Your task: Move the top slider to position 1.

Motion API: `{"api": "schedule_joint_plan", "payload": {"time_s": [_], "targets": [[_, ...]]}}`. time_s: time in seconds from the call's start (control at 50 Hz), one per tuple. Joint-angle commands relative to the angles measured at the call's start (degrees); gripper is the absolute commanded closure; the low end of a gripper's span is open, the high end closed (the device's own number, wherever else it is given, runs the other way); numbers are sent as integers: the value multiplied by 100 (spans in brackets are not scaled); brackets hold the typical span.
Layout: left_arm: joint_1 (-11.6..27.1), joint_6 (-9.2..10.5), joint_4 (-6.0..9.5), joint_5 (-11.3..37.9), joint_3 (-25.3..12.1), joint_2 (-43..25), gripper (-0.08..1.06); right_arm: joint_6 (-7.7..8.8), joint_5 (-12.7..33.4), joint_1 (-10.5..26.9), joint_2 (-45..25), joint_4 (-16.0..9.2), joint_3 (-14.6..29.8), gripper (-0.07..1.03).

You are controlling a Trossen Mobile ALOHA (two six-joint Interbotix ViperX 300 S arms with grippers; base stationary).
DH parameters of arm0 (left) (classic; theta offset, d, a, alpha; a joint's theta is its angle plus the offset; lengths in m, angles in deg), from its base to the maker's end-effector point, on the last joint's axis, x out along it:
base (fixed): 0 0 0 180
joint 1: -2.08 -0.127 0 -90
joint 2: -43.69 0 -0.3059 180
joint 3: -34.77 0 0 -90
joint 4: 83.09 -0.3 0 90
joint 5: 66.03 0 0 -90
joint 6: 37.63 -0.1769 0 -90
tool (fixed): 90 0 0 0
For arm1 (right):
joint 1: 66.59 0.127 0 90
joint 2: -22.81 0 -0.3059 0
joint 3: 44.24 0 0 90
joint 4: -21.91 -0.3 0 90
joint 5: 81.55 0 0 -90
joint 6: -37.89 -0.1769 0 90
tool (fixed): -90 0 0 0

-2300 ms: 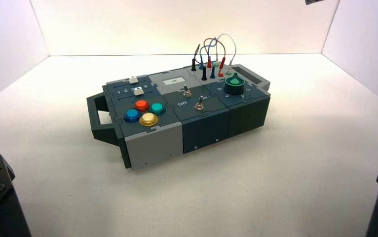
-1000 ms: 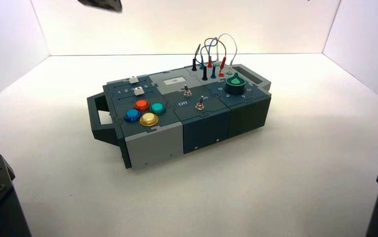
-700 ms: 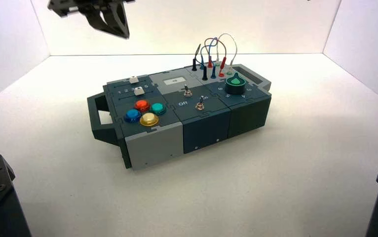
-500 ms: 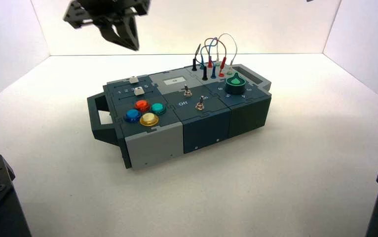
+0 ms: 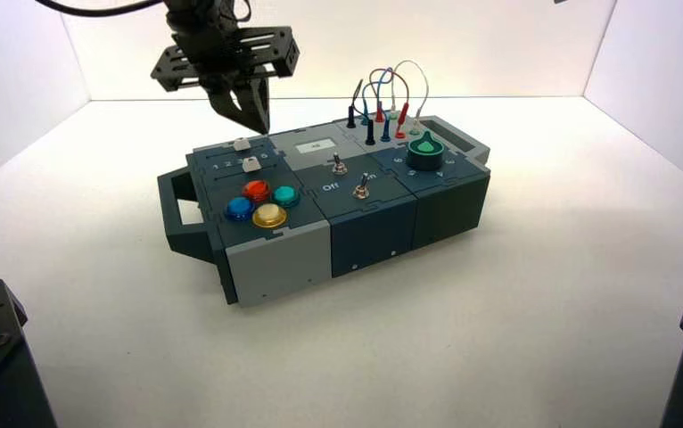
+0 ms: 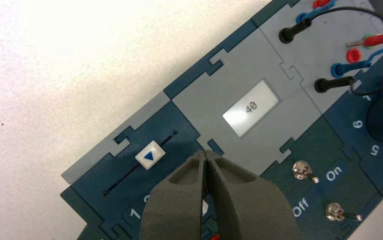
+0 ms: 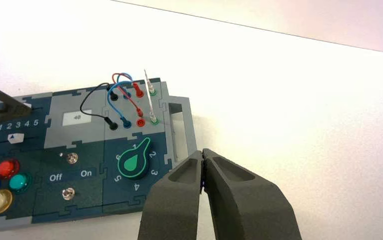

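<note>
Overhead, white tabletop (image 5: 498, 312), white walls (image 5: 17, 62)

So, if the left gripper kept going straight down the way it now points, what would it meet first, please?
Probably the box's top near the top slider: the left gripper, fingers shut, points there, between the slider panel and the grey display panel. Depth is unclear.

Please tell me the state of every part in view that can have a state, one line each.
top slider: away from the 1 end, untouched
display: lit, shows 40
green knob: pointer near 1
left tool: shut, above the sliders
right tool: shut, off the box
</note>
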Motion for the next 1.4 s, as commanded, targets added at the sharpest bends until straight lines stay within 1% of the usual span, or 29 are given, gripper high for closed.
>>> {"api": "schedule_joint_plan", "payload": {"time_s": [0.02,0.2,0.38,0.54,0.88,1.4], "targets": [[-35,35,-9,-105,-158,0,101,-18,-53,-18,0,-18,79,98],[-185,35,-18,-176,-167,-97,101,-18,-53,-18,-53,-18,79,98],[-378,26,-70,-167,-167,-132,101,-18,-53,-18,-105,-18,88,98],[-448,0,-79,-176,-176,-158,101,-18,-53,-18,-123,-18,97,98],[-457,-9,-97,-176,-167,-334,101,-18,-53,-18,-167,-18,105,98],[-475,-18,-123,-158,0,-255,101,-18,-44,-9,-167,-18,105,98]]}}
